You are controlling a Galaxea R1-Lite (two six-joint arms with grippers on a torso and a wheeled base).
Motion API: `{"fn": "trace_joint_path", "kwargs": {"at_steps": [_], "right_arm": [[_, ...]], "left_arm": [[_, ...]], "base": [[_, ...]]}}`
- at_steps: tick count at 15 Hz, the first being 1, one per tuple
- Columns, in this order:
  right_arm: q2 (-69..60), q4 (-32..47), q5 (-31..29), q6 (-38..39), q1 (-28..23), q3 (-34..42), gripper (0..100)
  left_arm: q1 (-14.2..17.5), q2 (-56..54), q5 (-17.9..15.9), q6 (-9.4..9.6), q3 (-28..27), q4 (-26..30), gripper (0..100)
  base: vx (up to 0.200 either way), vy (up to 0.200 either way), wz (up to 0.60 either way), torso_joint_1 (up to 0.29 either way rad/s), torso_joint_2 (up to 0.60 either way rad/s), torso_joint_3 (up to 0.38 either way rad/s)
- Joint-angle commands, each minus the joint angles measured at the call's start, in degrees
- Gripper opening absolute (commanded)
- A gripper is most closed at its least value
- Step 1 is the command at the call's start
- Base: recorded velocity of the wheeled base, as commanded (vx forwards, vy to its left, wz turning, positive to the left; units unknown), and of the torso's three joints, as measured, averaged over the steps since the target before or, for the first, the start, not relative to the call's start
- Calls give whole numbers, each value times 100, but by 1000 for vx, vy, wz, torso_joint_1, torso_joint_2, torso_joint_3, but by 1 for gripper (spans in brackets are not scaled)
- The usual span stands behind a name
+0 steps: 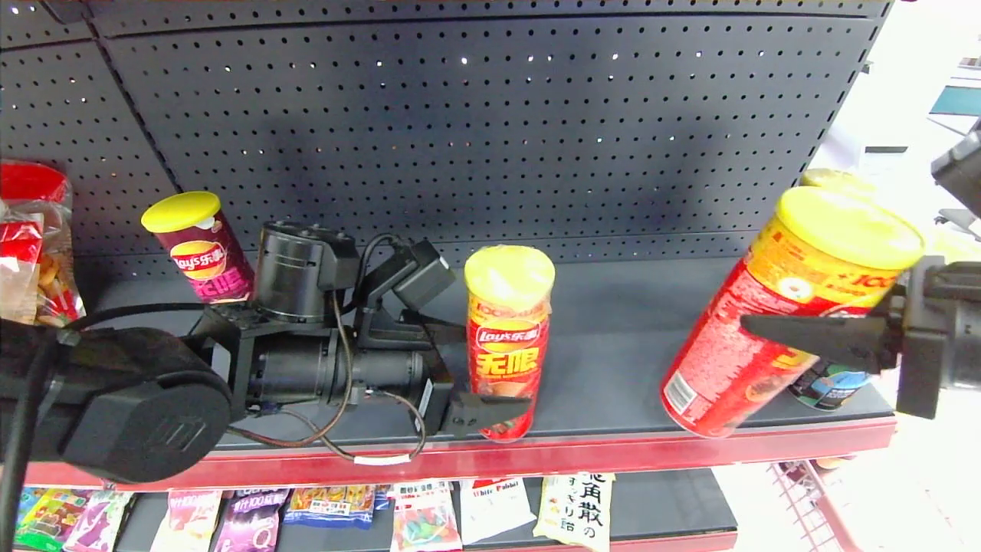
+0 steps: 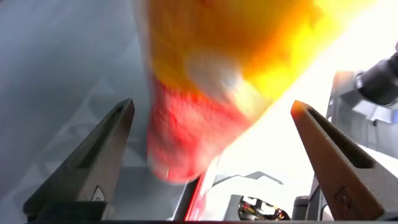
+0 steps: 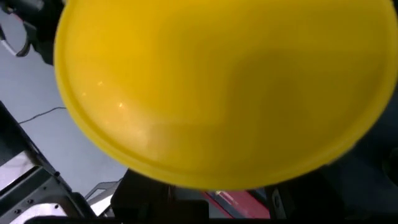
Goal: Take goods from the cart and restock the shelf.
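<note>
Currently straddling the middle chip can (image 1: 508,337) with the left gripper (image 1: 498,406), low on the can's body. Fingers (image 2: 102,155) gaping wide to either side and not touching it in the left wrist view. With that red-and-yellow can standing upright right at the front edge of the shelf (image 1: 613,322), about halfway along, yellow lid up.

Gripping the tilted chip can (image 1: 720,376) with the right gripper (image 1: 766,326) near the shelf's right end. One dark finger lying across the red body just below the yellow lid (image 3: 224,87), the other hidden behind the can. Holding it at a lean, top toward the right end and bottom down at the front edge. Hard to tell whether resting on the red lip there or hanging just above it.

Sitting toward the back-left of the shelf, behind the left arm: a maroon chip can (image 1: 203,253) with a yellow lid, leaning a little. Peeking out from behind the tilted chip can at the right end: another can (image 1: 831,383), blue-green at its base, yellow on top. Crowding the shelf's left end: clear snack bags (image 1: 31,261). Backing all of it: a dark pegboard panel (image 1: 475,115). Lying in a row along the front edge of the lower shelf (image 1: 667,498): colourful snack packets (image 1: 421,514). Showing at the lower right corner, beside that lower shelf: a red wire frame (image 1: 805,491).
</note>
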Motion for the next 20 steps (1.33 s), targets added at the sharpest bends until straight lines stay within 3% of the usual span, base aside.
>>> {"fn": "trace_joint_path", "kwargs": {"at_steps": [1, 7, 11, 13, 14, 16, 20], "right_arm": [[955, -343, -18, -140, 29, -497, 0], [2493, -668, 8, -140, 161, -1780, 0], [3310, -668, 8, -140, 390, -2518, 0], [3521, -659, 17, -140, 434, -2756, 0], [3714, -650, 17, -132, 469, -2931, 0], [3961, -633, 17, -140, 469, -3248, 0], [4347, -598, 17, -140, 548, -3749, 0]], "left_arm": [[174, -204, 37, 21, 221, -17, 100], [412, -477, 54, 12, 572, -201, 100], [772, -723, 19, 30, 924, -210, 100], [834, -846, 2, -32, 1012, -263, 100], [842, -969, 19, -216, 1135, -263, 100], [904, -1048, 54, -374, 1223, -272, 100], [1009, -1127, 133, -313, 1284, -272, 100]], "base": [[0, 0, 0, 0, 0, 0], [0, 0, 0, 0, 0, 0], [0, 0, 0, 0, 0, 0], [0, 0, 0, 0, 0, 0], [0, 0, 0, 0, 0, 0], [0, 0, 0, 0, 0, 0], [0, 0, 0, 0, 0, 0]]}}
